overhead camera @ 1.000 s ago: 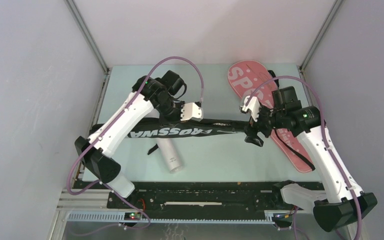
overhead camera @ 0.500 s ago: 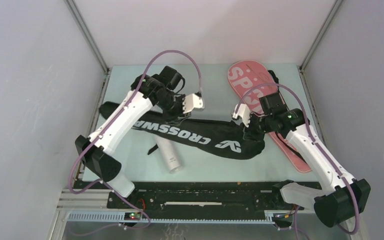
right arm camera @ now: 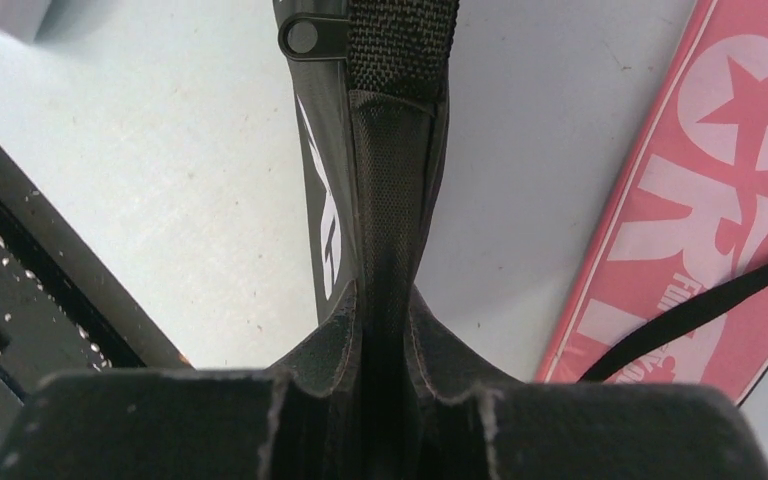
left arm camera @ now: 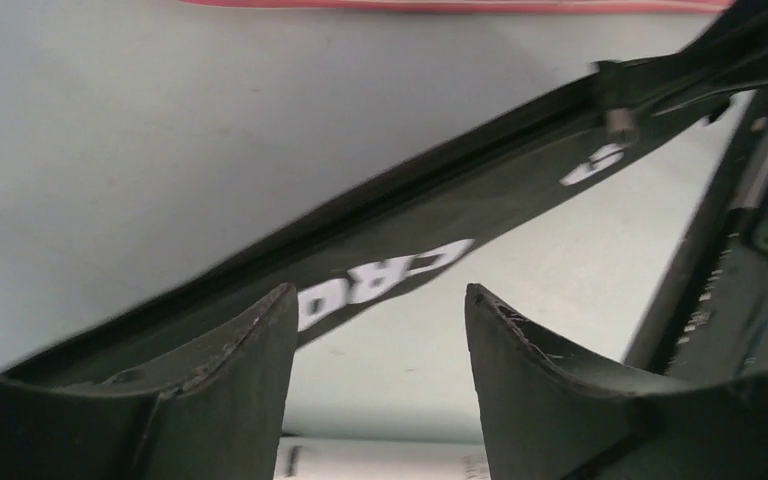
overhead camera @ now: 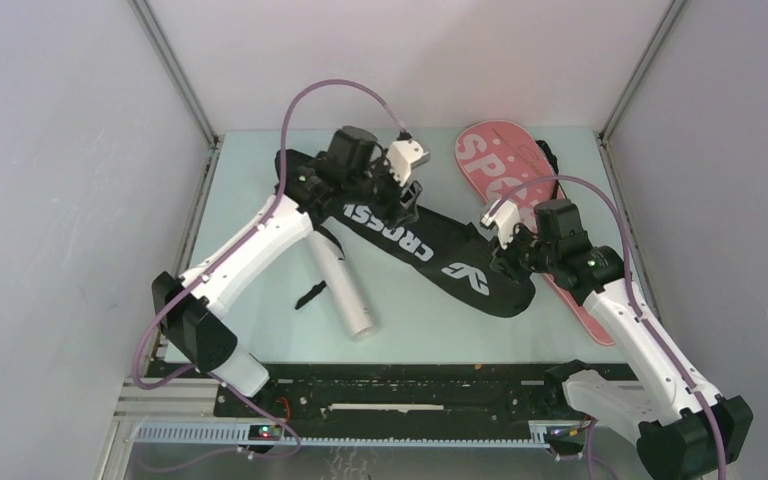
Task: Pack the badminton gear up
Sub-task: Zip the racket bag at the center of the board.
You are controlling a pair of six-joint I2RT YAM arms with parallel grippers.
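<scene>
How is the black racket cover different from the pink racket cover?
The black fabric racket cover lies slanted across the middle of the table; the pink racket cover lies along the right side. The right gripper pinches the black cover's edge; no gripper holds the pink one. A thin black strap crosses the pink cover, not the black one. Both are long, flat and racket-shaped, with white lettering.
</scene>
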